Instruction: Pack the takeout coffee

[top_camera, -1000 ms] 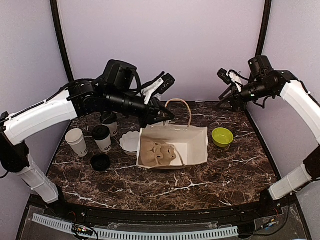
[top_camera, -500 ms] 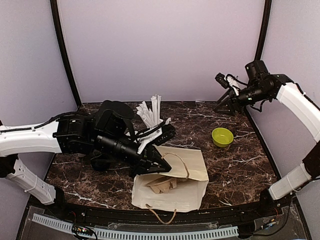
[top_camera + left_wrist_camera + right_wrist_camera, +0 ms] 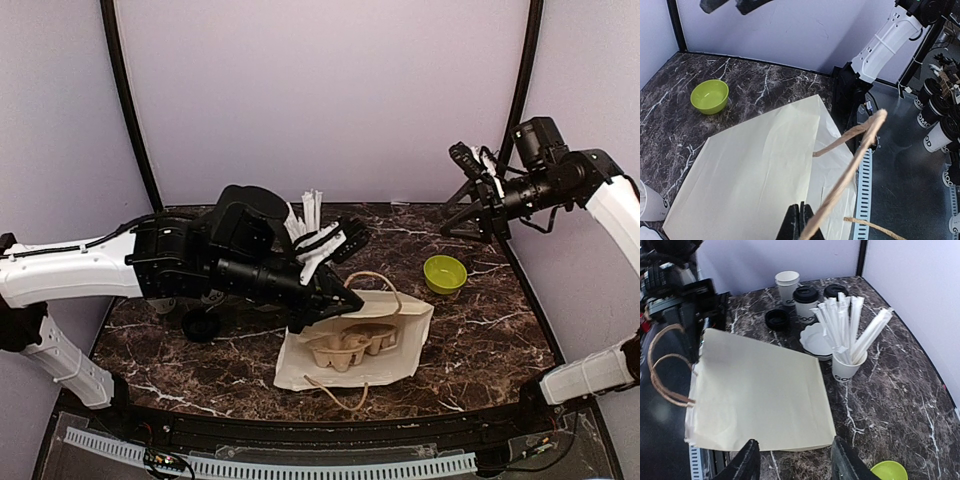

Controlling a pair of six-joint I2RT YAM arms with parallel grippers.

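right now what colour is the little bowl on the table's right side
Lime green: the bowl shows best in the left wrist view.

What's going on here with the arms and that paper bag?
The left gripper is clamped on the edge of a paper bag, holding it tipped on its side with a cardboard cup carrier inside. The right gripper is raised, open and empty. The two coffee cups stand on the table, not yet packed.

carrier [image 3: 350, 345] inside bag [image 3: 410, 340]; coffee cups [image 3: 805, 300] behind
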